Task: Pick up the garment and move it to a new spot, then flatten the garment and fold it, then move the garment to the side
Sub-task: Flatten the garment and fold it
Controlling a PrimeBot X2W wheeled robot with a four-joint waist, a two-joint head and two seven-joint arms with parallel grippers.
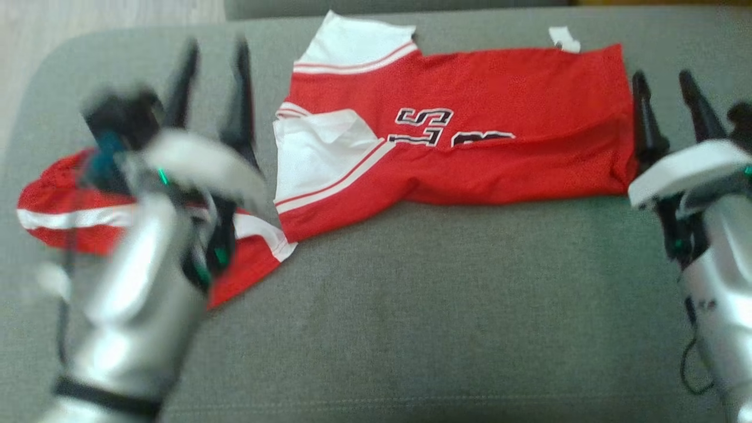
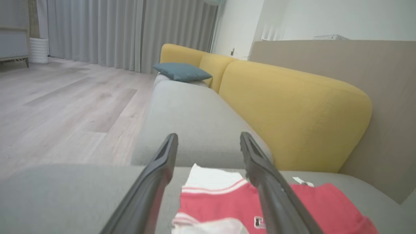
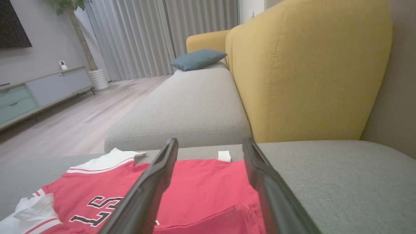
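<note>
On the sofa (image 1: 411, 305) the soft, light garment (image 1: 499, 94) seemed best pinched at its edges, while my left fingers (image 1: 242, 100) and right fingers (image 1: 644, 117) stood wide, empty.

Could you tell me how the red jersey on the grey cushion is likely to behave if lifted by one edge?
The jersey would probably hang limp, as it already lies creased and folded over itself. It looks thin, so likely light. Pushed across the fabric cushion, it may bunch up rather than slide.
</note>
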